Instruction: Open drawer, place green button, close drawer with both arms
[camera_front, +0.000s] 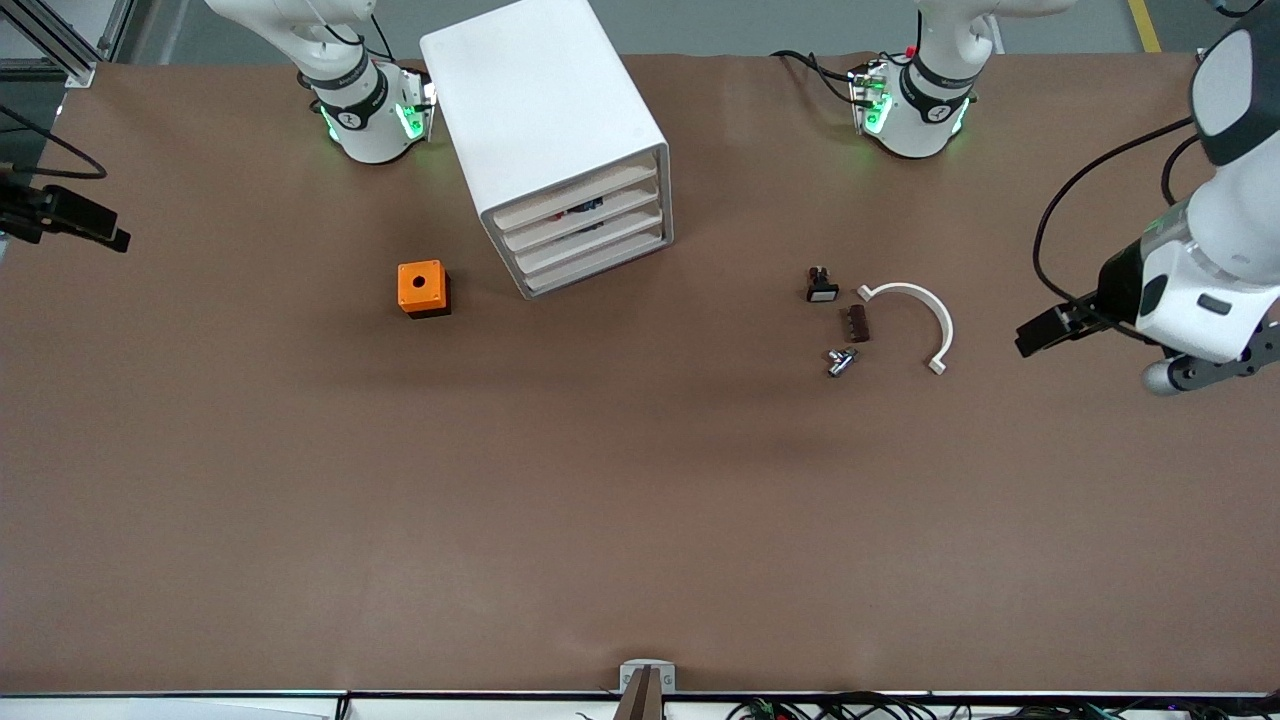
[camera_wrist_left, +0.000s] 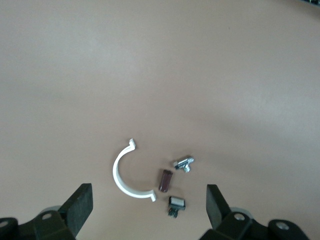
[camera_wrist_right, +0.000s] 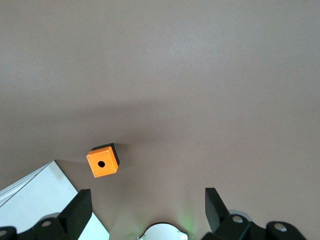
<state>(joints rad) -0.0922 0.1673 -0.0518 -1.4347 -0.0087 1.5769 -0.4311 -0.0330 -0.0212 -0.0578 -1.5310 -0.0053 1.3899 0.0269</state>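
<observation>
The green-capped button cannot be made out in any view; dark items behind the cabinet's (camera_front: 560, 140) second drawer (camera_front: 585, 208) front are too small to identify. The cabinet is cut off at the edge of the right wrist view, only one corner showing. The right gripper (camera_front: 75, 215) sits at the front view's edge toward the right arm's end of the table, its arm out of frame. The left arm is cropped at the opposite edge of that view. Both wrist views show only the fingertips (camera_wrist_left: 80, 205) of their own grippers. The small metal part (camera_front: 841, 360) near the white curved clip (camera_front: 925, 310) is too small to name.
</observation>
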